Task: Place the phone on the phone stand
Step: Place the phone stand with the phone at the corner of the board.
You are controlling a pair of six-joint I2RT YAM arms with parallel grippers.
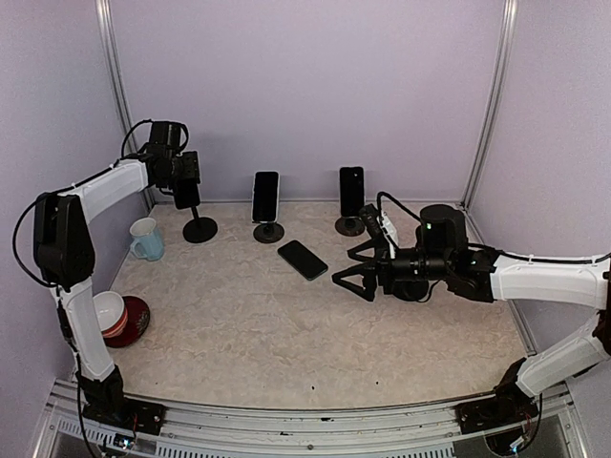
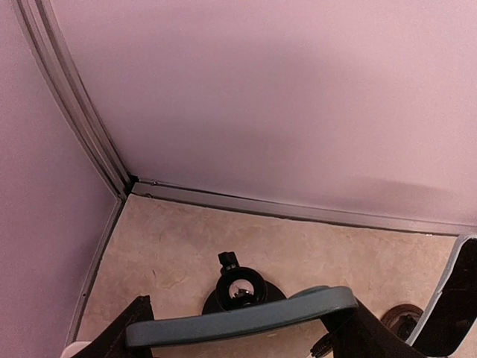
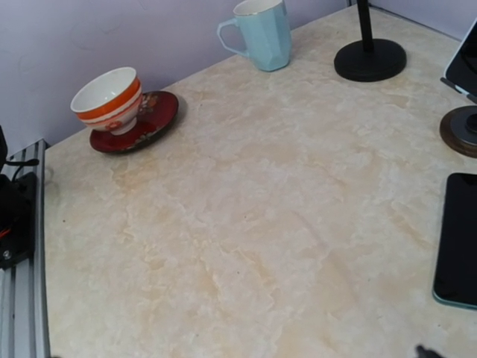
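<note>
My left gripper (image 1: 184, 187) is shut on a phone with a blue-grey case (image 2: 238, 319), held by its edges above a black phone stand (image 1: 200, 229) at the back left. In the left wrist view the stand's round head (image 2: 238, 287) sits just beyond the phone's edge. A second phone (image 1: 303, 259) lies flat on the table's middle. My right gripper (image 1: 355, 270) is open and empty, just right of that flat phone. The flat phone also shows at the right edge of the right wrist view (image 3: 456, 239).
Two more stands at the back carry phones: a white-cased one (image 1: 265, 197) and a black one (image 1: 351, 191). A light blue mug (image 1: 146, 239) stands at the left. A white and orange bowl on a red saucer (image 1: 119, 315) sits near the left edge.
</note>
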